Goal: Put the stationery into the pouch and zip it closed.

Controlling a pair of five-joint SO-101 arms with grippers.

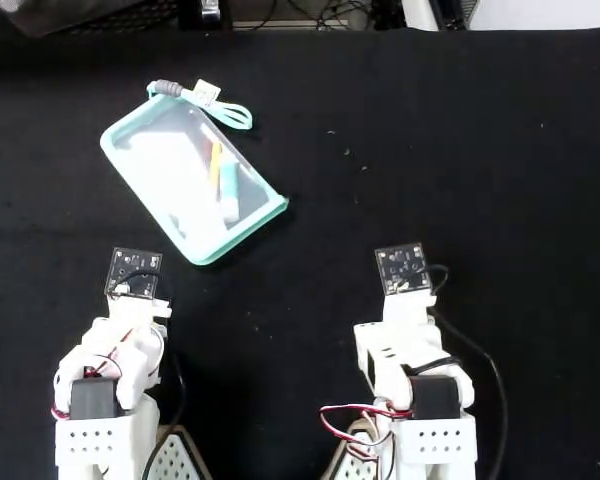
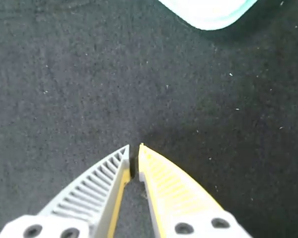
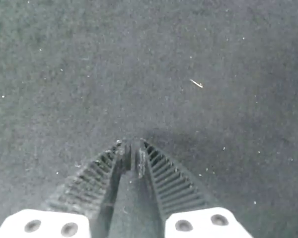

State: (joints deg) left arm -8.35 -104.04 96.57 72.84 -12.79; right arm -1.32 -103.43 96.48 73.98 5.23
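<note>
Pouch (image 1: 165, 165) sits at ten o'clock on the black table (image 1: 430, 150), stationery (image 1: 223, 180) tucked inside. Left gripper (image 2: 134, 147), near the pouch's corner, is clenched on nothing, and right gripper (image 3: 131, 144), five o'clock, likewise.

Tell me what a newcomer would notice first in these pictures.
A clear pouch with mint trim lies at an angle on the black table, toward the far left, with stationery showing inside it. Both shut and empty, the left gripper and right gripper sit over the table on the near side.
</note>
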